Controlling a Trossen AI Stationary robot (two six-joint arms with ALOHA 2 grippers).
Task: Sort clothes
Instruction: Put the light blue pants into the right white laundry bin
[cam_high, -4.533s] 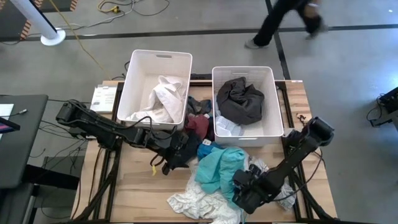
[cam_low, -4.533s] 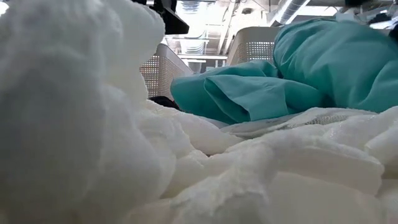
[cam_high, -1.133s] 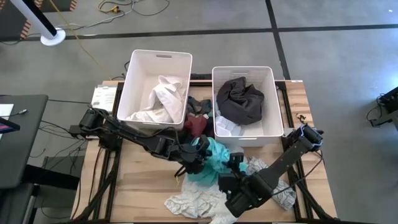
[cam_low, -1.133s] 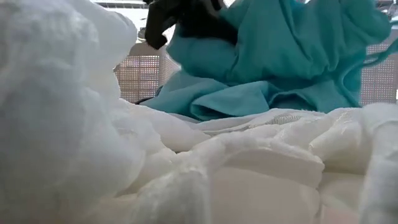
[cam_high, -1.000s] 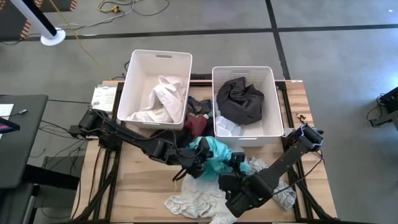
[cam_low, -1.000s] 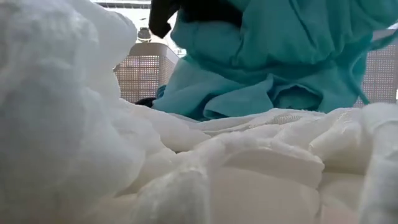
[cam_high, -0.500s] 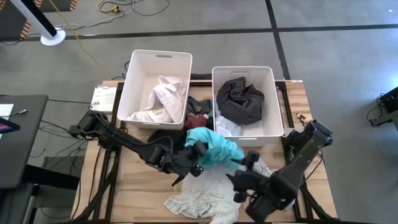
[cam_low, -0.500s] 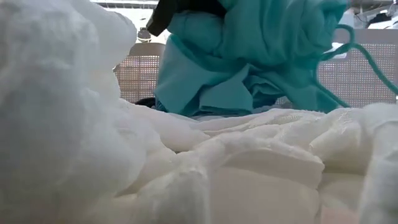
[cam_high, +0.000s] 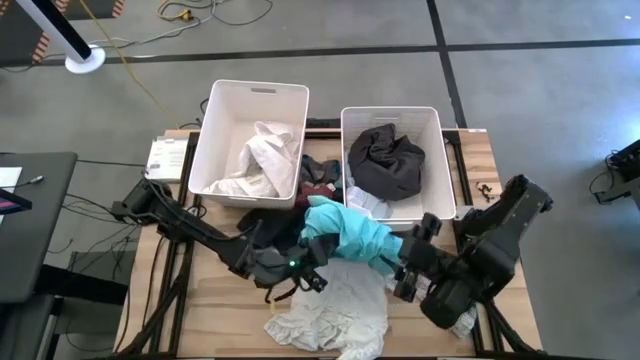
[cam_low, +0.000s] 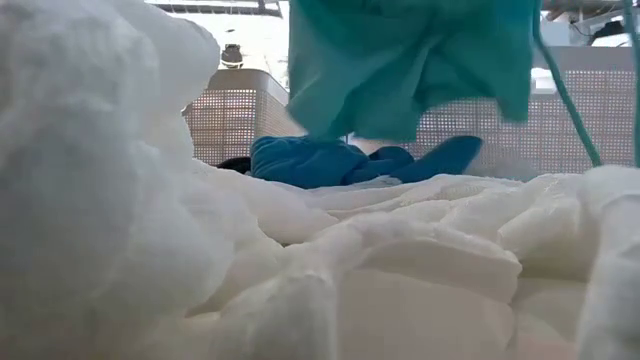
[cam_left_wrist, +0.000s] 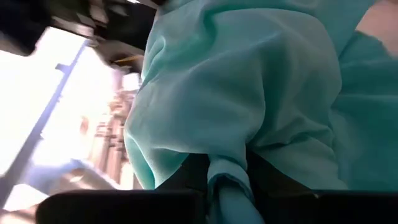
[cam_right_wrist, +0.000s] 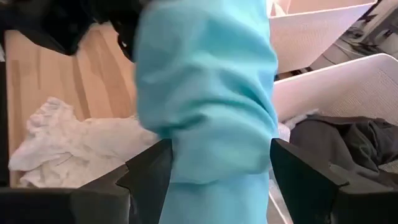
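Observation:
The teal garment (cam_high: 348, 232) hangs in the air over the table's middle, just in front of the right bin; in the low view, the teal garment (cam_low: 410, 60) is clear of the pile. My left gripper (cam_high: 316, 250) is shut on its left part. My right gripper (cam_high: 403, 257) stands open at its right end, with a thick roll of teal cloth (cam_right_wrist: 217, 124) running between the fingers. A blue garment (cam_low: 350, 160) lies on the table below. White clothes (cam_high: 330, 305) lie near the front edge. My left gripper pinches a bunched fold of the teal garment (cam_left_wrist: 227, 177) between its two fingers, which come about level from the table's left. The cloth billows above and around the fingers and hangs clear of the table. My right gripper has the teal roll (cam_right_wrist: 219, 177) filling the gap between its fingers (cam_right_wrist: 152, 174). The fingers slant down toward the table's left. Whether they pinch the cloth I cannot tell.
The left white bin (cam_high: 215, 130) holds white clothes (cam_high: 260, 160). The right white bin (cam_high: 348, 165) holds a dark garment (cam_high: 385, 160). Maroon and dark clothes (cam_high: 318, 182) lie between the bins. Bare wood (cam_high: 215, 290) shows at the front left.
Both grippers have risen. My left gripper has rolled its wrist and carried the teal garment up off the pile and toward the far edge; it now hangs clear and a blue garment shows beneath. My right gripper has gone up and toward the table's far edge.

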